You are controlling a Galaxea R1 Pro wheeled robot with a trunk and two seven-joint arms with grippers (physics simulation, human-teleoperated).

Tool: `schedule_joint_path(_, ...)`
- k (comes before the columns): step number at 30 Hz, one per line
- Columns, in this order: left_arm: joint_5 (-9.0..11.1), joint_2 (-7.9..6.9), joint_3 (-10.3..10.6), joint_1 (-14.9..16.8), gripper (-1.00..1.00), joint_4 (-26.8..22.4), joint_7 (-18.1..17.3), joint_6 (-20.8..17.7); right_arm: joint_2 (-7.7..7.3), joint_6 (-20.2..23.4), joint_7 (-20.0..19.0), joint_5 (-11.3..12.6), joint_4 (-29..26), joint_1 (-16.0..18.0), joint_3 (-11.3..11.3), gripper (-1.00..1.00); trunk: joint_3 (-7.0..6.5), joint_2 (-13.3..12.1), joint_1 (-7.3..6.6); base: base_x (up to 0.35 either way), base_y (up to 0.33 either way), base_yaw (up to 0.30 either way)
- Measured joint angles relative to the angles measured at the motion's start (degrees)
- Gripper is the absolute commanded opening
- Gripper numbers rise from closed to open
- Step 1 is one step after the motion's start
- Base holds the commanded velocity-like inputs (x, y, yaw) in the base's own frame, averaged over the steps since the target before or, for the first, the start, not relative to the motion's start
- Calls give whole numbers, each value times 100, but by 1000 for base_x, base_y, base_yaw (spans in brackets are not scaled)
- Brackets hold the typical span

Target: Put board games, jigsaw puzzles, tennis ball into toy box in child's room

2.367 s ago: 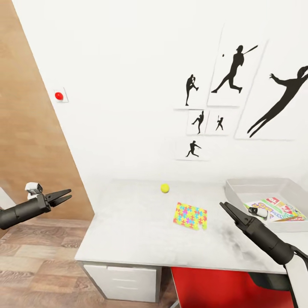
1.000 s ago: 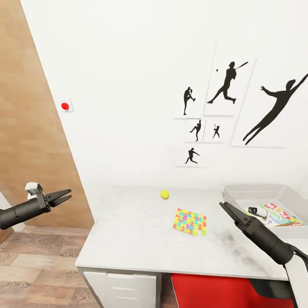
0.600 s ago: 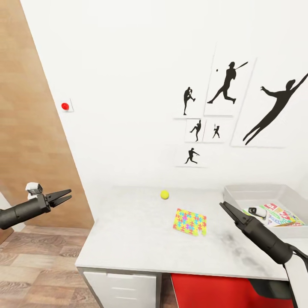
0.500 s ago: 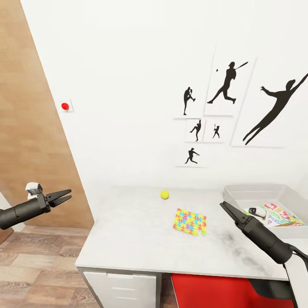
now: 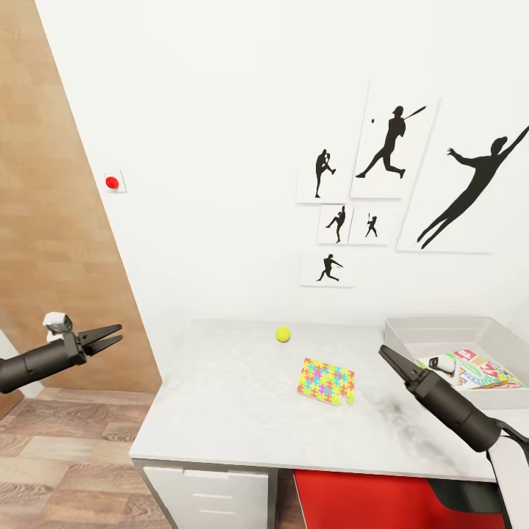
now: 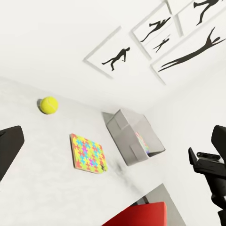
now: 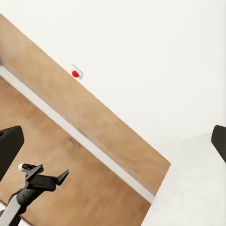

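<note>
White wall [image 5: 220, 147] w/ silhouette prints [image 5: 389, 147], wood floor [image 5: 66, 470], maybe drawers [image 5: 213, 485].

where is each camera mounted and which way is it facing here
Head view: high on the robot, looking forward and down at the table, with the left tool and right tool raised before it.
Left wrist view: on the left arm, facing across the table at the tennis ball, jigsaw puzzle and toy box; the right arm shows at its edge.
Right wrist view: on the right arm, facing the wood wall and red button; the left tool shows.
Shared: head and left wrist views both show the ball, puzzle and toy box.
</note>
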State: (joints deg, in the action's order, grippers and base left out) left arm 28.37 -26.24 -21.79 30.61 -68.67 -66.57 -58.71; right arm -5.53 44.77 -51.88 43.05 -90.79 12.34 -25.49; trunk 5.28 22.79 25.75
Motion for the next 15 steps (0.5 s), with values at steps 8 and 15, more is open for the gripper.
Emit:
schedule_joint_path(8, 19, -30, -7, 7, 100, 10, -10, -52, 0, -7, 25, -4, 0, 0, -7, 100, 0, 0, 0, 0, 0, 0)
schedule_joint_path(15, 27, -37, -8, 12, 100, 16, -8, -60, 0, -5, 138, -4, 0, 0, 2, 100, 0, 0, 0, 0, 0, 0)
